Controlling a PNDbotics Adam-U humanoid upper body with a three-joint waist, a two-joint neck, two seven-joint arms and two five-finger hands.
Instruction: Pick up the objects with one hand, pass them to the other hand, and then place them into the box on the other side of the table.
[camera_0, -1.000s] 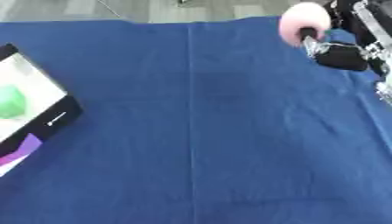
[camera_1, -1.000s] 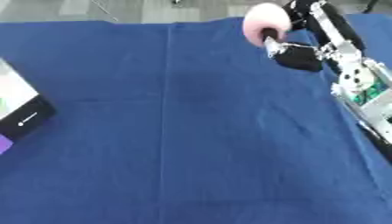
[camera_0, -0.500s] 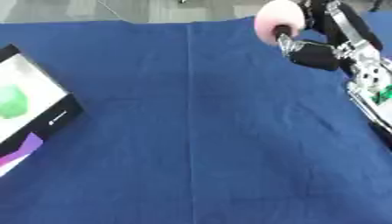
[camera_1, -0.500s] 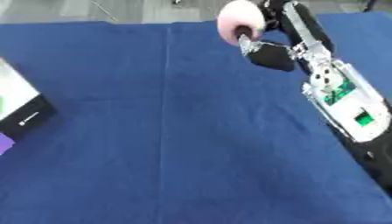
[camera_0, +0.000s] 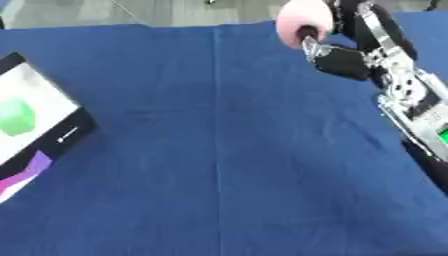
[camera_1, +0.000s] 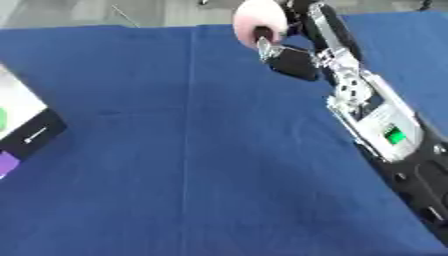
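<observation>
We are gripping the pink ball (camera_0: 302, 19) in our right hand (camera_0: 339, 59), fingers curled around it, upper right of frame. Handover not yet done; box (camera_0: 35, 122) at left edge is waiting, already holding a green object (camera_0: 16, 116). Left hand out of sight.

Blue tablecloth (camera_0: 219, 150), grey floor (camera_0: 157, 11) beyond

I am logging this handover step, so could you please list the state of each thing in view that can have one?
Right hand: shut on the pink object, raised over the table's far side.
Pink object: held in the right hand, off the cloth.
Box: open at the table's left edge, a green thing inside.
Blue tablecloth: spread flat, one crease down the middle.
Left hand: not in view.
</observation>
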